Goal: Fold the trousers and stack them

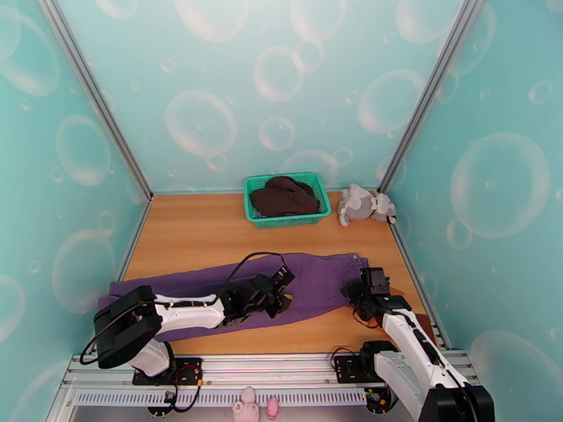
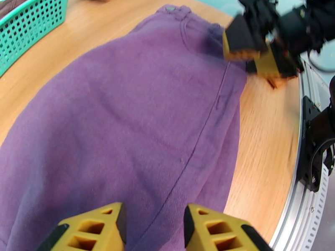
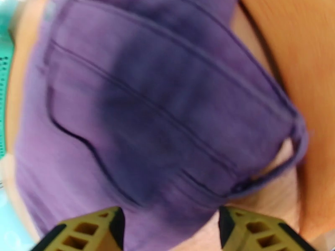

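Observation:
The purple trousers (image 1: 190, 281) lie flat across the wooden table, legs to the left and waistband to the right. My left gripper (image 1: 283, 288) hovers over their middle. In the left wrist view the left gripper (image 2: 153, 231) is open, its yellow fingers (image 2: 90, 231) apart above smooth fabric (image 2: 138, 113). My right gripper (image 1: 353, 290) is at the waistband end; the left wrist view shows it (image 2: 255, 53) at the trousers' near corner. The right wrist view is blurred, with my right gripper (image 3: 171, 231) open over the pocket and waistband (image 3: 146, 101).
A green basket (image 1: 288, 221) holding a dark brown garment (image 1: 285, 195) stands at the back centre, and its corner shows in the left wrist view (image 2: 29, 21). Right of it lies a grey plush toy (image 1: 362, 204). Bubble-patterned walls close in three sides. Bare wood (image 1: 204, 233) lies between basket and trousers.

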